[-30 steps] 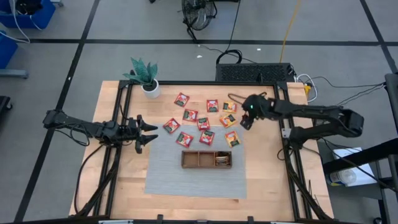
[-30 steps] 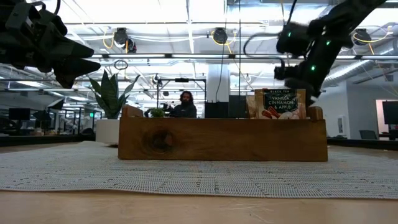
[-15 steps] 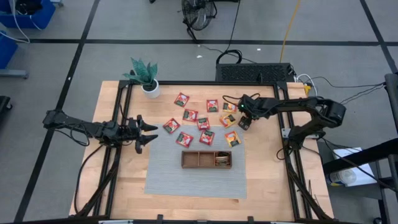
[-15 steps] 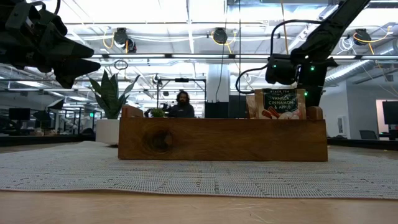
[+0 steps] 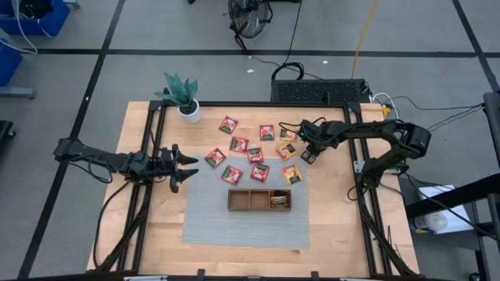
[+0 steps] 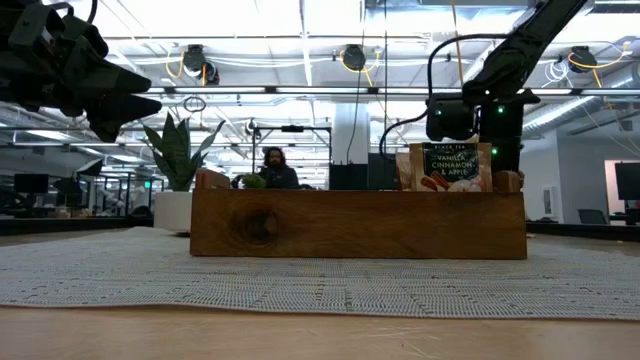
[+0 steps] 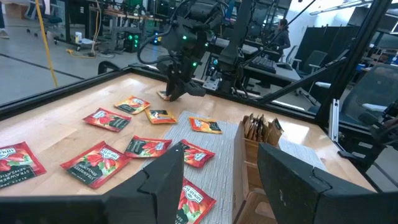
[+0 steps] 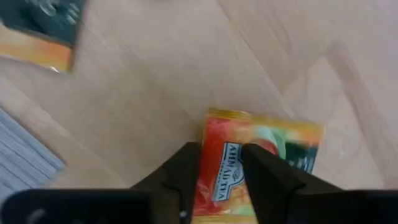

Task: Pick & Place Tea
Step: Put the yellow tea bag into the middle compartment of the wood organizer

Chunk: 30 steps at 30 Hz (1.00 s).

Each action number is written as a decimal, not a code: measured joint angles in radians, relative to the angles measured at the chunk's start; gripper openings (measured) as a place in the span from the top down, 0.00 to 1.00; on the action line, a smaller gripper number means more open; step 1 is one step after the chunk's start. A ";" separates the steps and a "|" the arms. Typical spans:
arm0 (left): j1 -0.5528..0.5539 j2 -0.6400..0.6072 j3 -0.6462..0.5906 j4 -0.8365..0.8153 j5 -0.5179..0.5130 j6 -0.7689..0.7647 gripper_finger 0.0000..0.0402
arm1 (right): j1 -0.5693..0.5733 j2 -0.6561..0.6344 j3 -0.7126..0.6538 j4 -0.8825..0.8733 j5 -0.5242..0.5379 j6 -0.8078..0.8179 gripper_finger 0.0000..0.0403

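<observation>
Several red and orange-yellow tea sachets [image 5: 255, 154] lie flat on the wood and on the far part of the grey mat. My right gripper [image 5: 306, 154] points down at the right end of the scatter. In its wrist view the narrowly open fingers [image 8: 221, 180] stand over an orange-yellow sachet [image 8: 273, 149] that lies flat on the wood. The left wrist view shows that gripper [image 7: 173, 92] low over the sachet [image 7: 163, 96]. My left gripper [image 5: 187, 166] waits open above the mat's left edge. The wooden tray [image 5: 231, 200] holds sachets [image 5: 280, 200] in its right compartment. My right gripper comes at the orange-yellow sachet from above, pointing down. One fingertip [image 8: 186, 180] stands at the sachet's edge [image 8: 208, 134] and the other [image 8: 267, 180] over its printed face. The sachet lies flat on the wood. Whether the tips touch it I cannot tell.
A potted plant [image 5: 182, 97] stands at the far left corner. The grey mat [image 5: 246, 222] has free room in front of the tray. In the low view a sachet [image 6: 446, 165] stands upright in the tray [image 6: 358, 225]. A person [image 6: 272, 168] sits in the room beyond.
My right arm has drawn its elbow back toward the table's right edge. Its gripper has swung from a tilt to pointing straight down and has come lower over the orange-yellow sachet. The left arm and the sachets have kept still.
</observation>
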 joint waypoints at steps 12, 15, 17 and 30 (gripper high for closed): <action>0.000 0.000 0.000 0.000 0.000 0.000 0.49 | 0.077 -0.039 -0.003 0.013 0.053 -0.076 0.98; 0.000 0.000 0.000 0.000 0.000 0.000 0.49 | 0.174 -0.104 -0.010 -0.037 0.141 -0.075 0.99; 0.000 0.000 0.000 0.000 0.000 0.000 0.49 | 0.244 -0.156 0.014 -0.068 0.211 -0.043 0.99; 0.000 0.000 0.000 0.000 0.000 0.000 0.49 | 0.848 -0.195 0.371 -0.021 0.333 0.057 0.99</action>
